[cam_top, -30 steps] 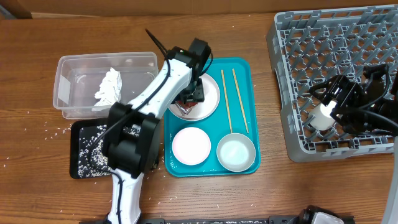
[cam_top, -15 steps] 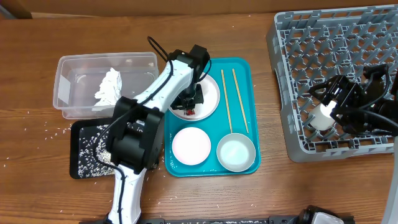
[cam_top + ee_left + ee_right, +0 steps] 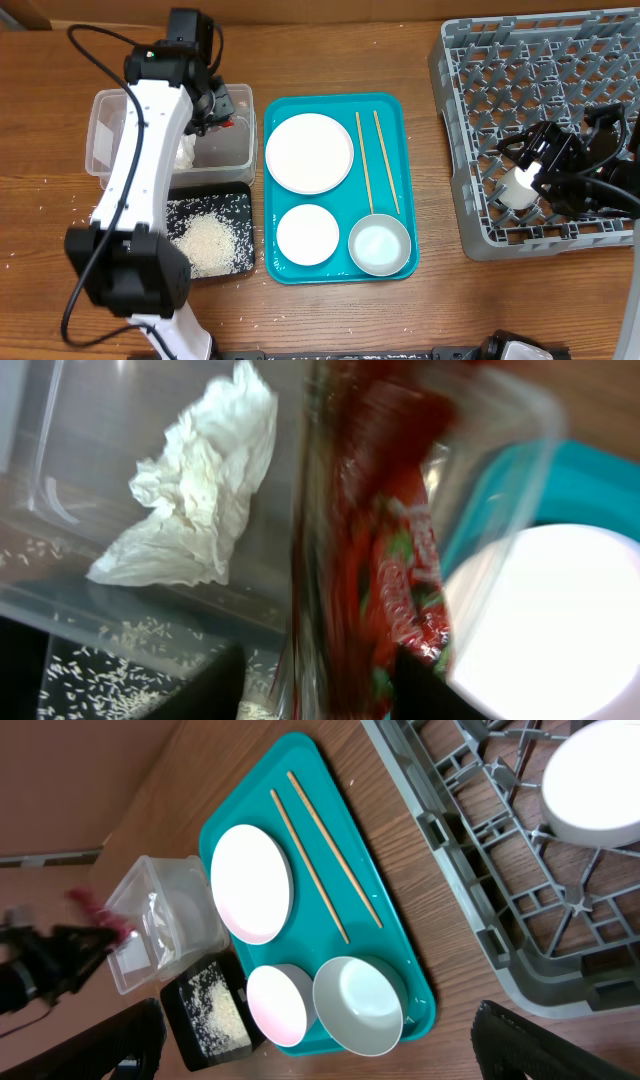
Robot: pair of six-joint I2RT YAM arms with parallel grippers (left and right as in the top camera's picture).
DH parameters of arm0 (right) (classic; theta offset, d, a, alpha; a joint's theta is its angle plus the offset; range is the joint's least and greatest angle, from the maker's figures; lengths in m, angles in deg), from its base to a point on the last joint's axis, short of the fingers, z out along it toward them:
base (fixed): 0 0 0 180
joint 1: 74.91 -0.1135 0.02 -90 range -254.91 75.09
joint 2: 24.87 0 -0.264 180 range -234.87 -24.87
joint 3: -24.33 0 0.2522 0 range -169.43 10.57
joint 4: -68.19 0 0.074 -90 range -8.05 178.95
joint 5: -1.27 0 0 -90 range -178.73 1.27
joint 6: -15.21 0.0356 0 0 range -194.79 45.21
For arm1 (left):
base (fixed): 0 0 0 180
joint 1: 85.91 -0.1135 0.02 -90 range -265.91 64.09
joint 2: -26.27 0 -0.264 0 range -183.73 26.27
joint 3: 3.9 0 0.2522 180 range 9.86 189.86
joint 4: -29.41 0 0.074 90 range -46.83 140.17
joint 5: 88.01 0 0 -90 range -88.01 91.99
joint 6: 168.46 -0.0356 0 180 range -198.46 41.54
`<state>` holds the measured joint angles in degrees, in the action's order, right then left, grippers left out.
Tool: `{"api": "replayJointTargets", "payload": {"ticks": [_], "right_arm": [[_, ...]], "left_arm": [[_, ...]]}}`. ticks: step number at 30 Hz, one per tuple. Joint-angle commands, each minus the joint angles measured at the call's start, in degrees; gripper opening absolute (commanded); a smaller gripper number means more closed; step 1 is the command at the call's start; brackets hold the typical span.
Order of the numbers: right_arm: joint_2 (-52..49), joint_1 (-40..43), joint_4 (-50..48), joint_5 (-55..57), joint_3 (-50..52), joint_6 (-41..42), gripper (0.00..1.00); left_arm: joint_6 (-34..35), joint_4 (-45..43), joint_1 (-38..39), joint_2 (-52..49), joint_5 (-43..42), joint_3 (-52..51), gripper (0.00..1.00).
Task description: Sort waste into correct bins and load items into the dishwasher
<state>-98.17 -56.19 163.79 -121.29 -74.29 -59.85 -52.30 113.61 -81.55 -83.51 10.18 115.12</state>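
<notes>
My left gripper (image 3: 222, 105) is opening to release the crumpled red wrapper (image 3: 238, 102) over the right end of the clear tub (image 3: 110, 105). In the left wrist view the wrapper (image 3: 400, 590) hangs between the fingers (image 3: 320, 685), blurred. The white tissue (image 3: 183, 148) lies in the tub, also in the left wrist view (image 3: 200, 490). Rice (image 3: 205, 242) lies in the black tray (image 3: 238, 198). My right gripper (image 3: 540, 172) is open beside the white cup (image 3: 517, 188), which sits in the grey rack (image 3: 520, 80).
The teal tray (image 3: 388, 108) holds the large plate (image 3: 309, 152), smaller dish (image 3: 307, 233), pale grey bowl (image 3: 380, 247) and two chopsticks (image 3: 364, 160). Loose rice grains (image 3: 60, 215) lie on the table left of the black tray.
My left arm has swung from the large plate up and left to over the clear tub, carrying the red wrapper. The plate is now bare. The right arm has not moved.
</notes>
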Motion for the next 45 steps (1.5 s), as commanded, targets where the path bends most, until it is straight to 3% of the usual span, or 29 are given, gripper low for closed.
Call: {"api": "replayJointTargets", "payload": {"ticks": [1, 5, 11, 19, 24, 31, 34, 40, 45], "right_arm": [[0.2, -0.1, -0.3, 0.5, -0.9, -0.2, 1.00], [0.2, -0.1, -0.5, 0.5, -0.9, -0.2, 1.00], [0.2, -0.1, -1.2, 0.5, -0.9, -0.2, 1.00], [0.2, -0.1, -1.2, 0.5, -0.9, -0.2, 1.00], [0.2, -0.1, -1.2, 0.5, -0.9, -0.2, 1.00], [0.2, -0.1, -1.2, 0.5, -0.9, -0.2, 1.00], [0.2, -0.1, -1.2, 0.5, -0.9, -0.2, 1.00], [0.2, -0.1, -1.2, 0.5, -0.9, -0.2, 1.00], [0.2, -0.1, -1.2, 0.5, -0.9, -0.2, 1.00]], "left_arm": [[-9.2, 0.8, -0.1, -4.1, -3.5, -1.4, 0.65], [-11.5, 3.7, 0.1, -2.5, -7.1, -0.4, 0.71], [-11.3, 12.0, 0.2, 7.5, -10.8, 1.7, 1.00], [-5.8, 21.1, 0.3, 29.1, -12.1, 1.7, 1.00], [-5.8, 21.4, 0.3, 39.4, -16.8, 1.7, 1.00], [-8.4, 22.4, 0.3, 47.7, -14.4, 1.7, 1.00], [-11.8, 19.3, 0.3, 48.7, -12.4, 1.7, 1.00], [-32.1, 5.9, 0.4, 49.5, -17.7, -4.7, 1.00], [-35.4, -9.0, 0.3, 56.0, -18.1, -18.5, 1.00]]}}
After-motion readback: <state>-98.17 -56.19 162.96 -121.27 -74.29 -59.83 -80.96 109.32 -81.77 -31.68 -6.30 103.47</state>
